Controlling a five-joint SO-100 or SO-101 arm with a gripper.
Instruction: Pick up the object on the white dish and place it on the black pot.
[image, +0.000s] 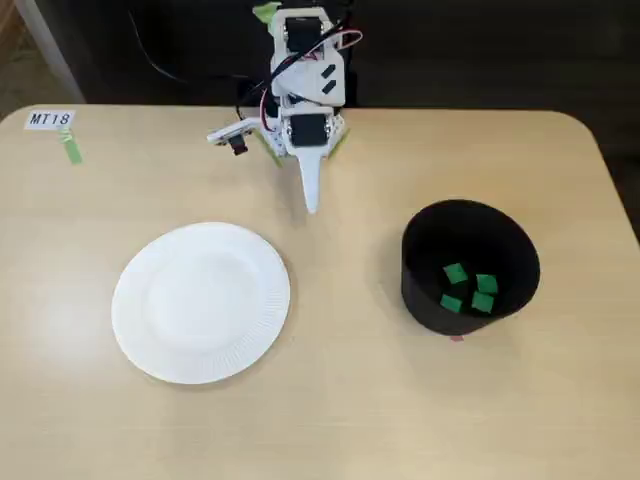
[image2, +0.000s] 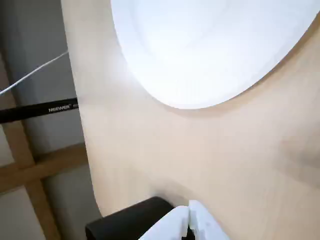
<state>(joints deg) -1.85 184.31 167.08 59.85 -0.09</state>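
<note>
Object: no green cube lies on the white dish (image: 201, 302), which is bare in both views. Green cubes (image: 468, 288), four counted, rest inside the black pot (image: 469, 267) at right of centre in the fixed view. Dish: lower left of centre, down and left of the gripper (image: 311, 205); pot down and right of it, dish slightly nearer. Gripper: fingers pressed together, holding nothing, tip pointing toward the frame's bottom. Arm: folded back at top centre over its base. Judgement: nothing left to pick; task apparently complete.
</note>
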